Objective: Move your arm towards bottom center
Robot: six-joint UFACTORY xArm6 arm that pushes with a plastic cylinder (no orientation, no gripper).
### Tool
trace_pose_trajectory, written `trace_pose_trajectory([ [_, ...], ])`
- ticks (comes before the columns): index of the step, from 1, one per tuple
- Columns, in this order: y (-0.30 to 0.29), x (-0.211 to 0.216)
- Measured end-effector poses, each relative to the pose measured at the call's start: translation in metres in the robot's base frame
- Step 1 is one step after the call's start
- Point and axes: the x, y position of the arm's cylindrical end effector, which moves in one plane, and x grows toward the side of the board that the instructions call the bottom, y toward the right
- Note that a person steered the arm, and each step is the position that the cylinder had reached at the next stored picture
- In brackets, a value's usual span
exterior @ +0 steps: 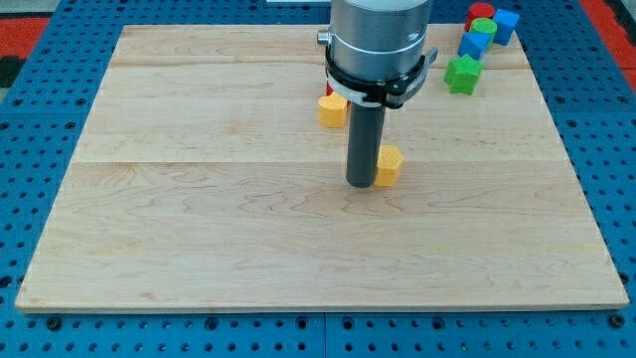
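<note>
My tip (360,184) rests on the wooden board (199,219) a little right of its centre. A small yellow block (390,165) sits right against the rod's right side, touching or nearly touching it. A second yellow block, roughly heart-shaped, lies above and to the left of the tip, partly behind the arm's body. A sliver of a red block (329,89) shows just above it, mostly hidden by the arm.
At the view's top right stand a green star-shaped block (463,74), a blue block (475,44), a green block (483,27), a red block (481,12) and another blue block (506,25). The board lies on a blue pegboard table (30,149).
</note>
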Motion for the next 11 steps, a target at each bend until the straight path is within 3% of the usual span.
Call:
trace_pose_trajectory([
  [3, 0.000, 0.022],
  [9, -0.014, 0.026],
  [11, -0.021, 0.049],
])
